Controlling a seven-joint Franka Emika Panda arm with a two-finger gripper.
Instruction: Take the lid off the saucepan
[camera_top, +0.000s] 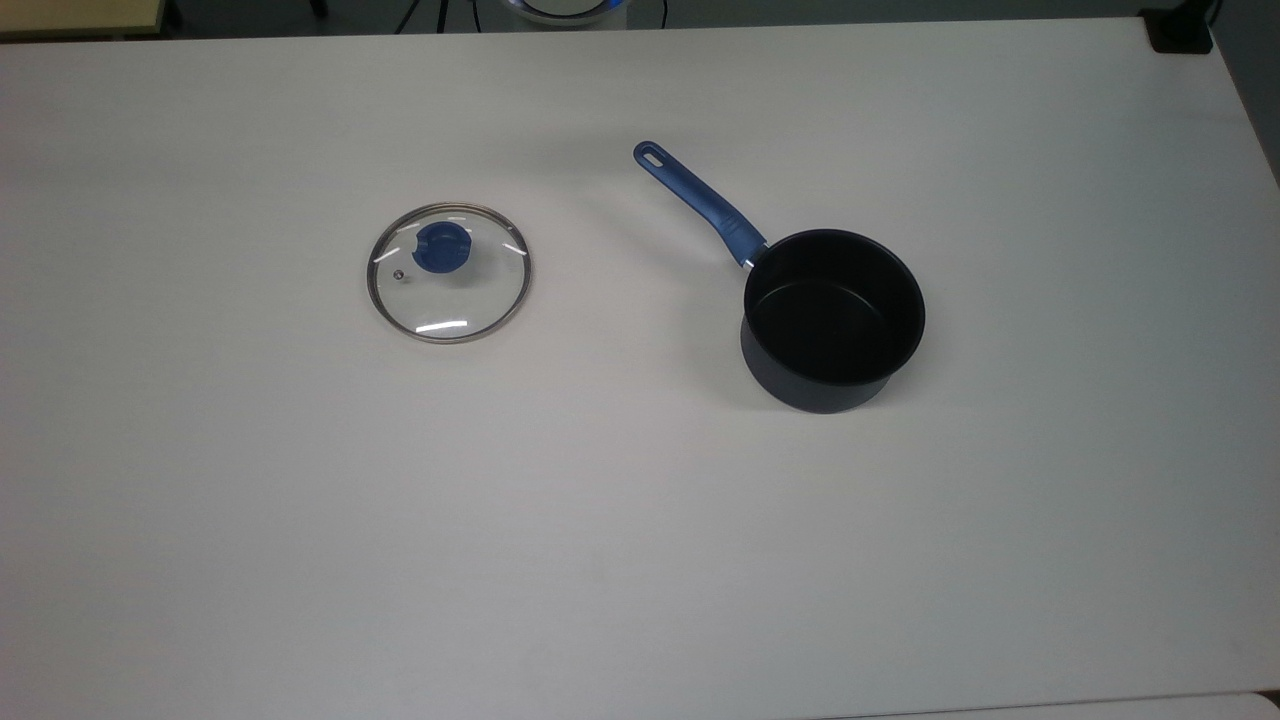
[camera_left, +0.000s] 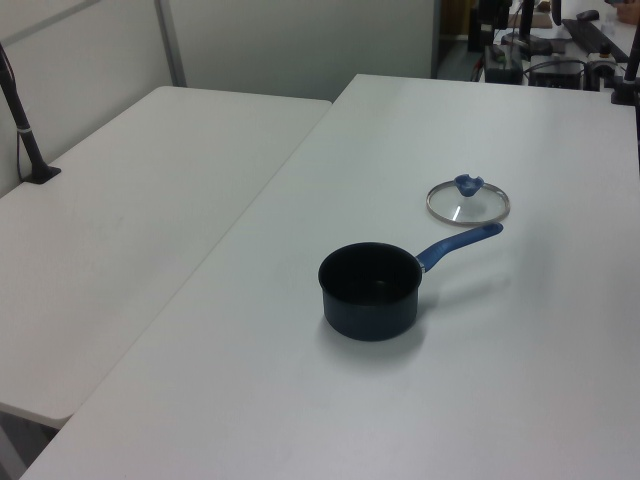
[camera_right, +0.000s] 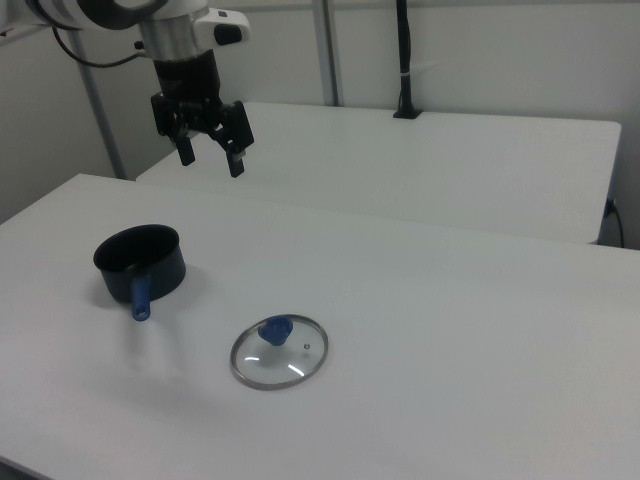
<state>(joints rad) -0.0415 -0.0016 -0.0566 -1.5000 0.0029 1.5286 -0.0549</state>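
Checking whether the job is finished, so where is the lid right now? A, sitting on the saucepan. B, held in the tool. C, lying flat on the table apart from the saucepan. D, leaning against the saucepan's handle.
C: the lid lies flat on the table, clear of the open saucepan, while the tool hangs open above.

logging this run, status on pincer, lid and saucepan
Pincer open, raised, holding nothing. Lid flat on table, apart from saucepan. Saucepan uncovered. Nothing in the way.
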